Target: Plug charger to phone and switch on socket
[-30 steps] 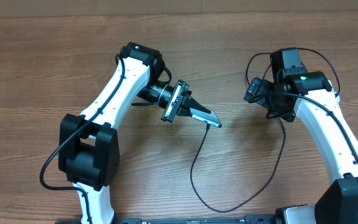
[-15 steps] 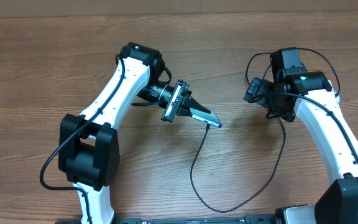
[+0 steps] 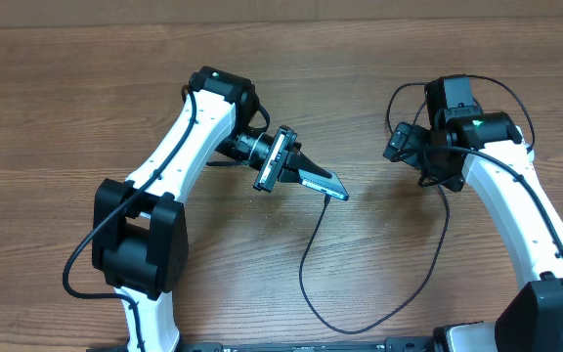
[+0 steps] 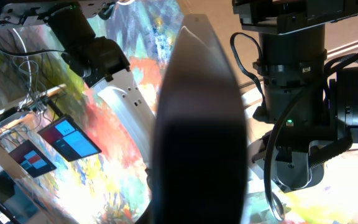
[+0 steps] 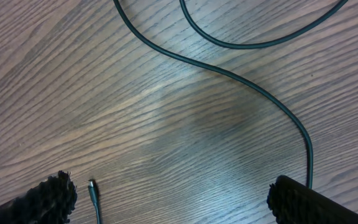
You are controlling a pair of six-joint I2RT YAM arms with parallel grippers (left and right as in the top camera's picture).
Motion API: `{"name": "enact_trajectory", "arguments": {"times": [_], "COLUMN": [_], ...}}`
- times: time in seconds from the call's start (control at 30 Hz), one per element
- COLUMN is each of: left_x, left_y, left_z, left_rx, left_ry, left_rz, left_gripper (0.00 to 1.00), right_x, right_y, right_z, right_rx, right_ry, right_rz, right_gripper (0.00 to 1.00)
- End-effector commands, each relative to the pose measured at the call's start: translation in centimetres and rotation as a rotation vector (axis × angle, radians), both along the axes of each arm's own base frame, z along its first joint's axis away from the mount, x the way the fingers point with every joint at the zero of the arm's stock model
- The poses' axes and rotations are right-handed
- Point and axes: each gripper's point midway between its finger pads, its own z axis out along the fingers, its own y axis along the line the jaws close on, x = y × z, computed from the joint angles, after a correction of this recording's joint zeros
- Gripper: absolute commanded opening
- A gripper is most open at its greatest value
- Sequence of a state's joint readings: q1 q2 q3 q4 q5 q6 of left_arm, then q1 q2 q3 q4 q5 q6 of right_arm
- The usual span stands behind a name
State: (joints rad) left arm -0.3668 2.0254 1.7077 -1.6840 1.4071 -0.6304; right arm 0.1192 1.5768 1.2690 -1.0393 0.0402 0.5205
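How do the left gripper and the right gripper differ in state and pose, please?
The left gripper is shut, while the right gripper stands wide open. The left gripper lies roughly level, aimed across at the right arm; the right gripper points down at the table, over the charger cable. Both are black two-finger grippers.

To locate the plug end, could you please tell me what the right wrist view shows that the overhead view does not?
Only the right wrist view: the charger's connector tip, lying on the wood between the fingers of the open right gripper. Only the overhead view: the left arm and its shut left gripper. Both: the charger's black cable looping over the table.
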Motion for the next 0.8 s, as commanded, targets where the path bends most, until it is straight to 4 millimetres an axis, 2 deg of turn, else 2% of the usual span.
{"name": "enact_trajectory", "arguments": {"times": [0.0,0.77], "left_x": [0.21,0.93], "left_y": [-0.14,0.48], "left_z": [1.68,1.80], "left_rx": [-0.048,-0.054], "left_ry": [0.008,0.010], "left_rz": [0.025,0.053], "left_gripper": [0.04,0.04], "right_x": [0.13,0.13], "right_y": [0.07,0.07], "right_z": [-0.02,-0.02], "right_rx": [0.002,0.002], "right_ry": [-0.004,-0.004], "right_rz": [0.000,0.000], "right_gripper": [1.00,1.00]}}
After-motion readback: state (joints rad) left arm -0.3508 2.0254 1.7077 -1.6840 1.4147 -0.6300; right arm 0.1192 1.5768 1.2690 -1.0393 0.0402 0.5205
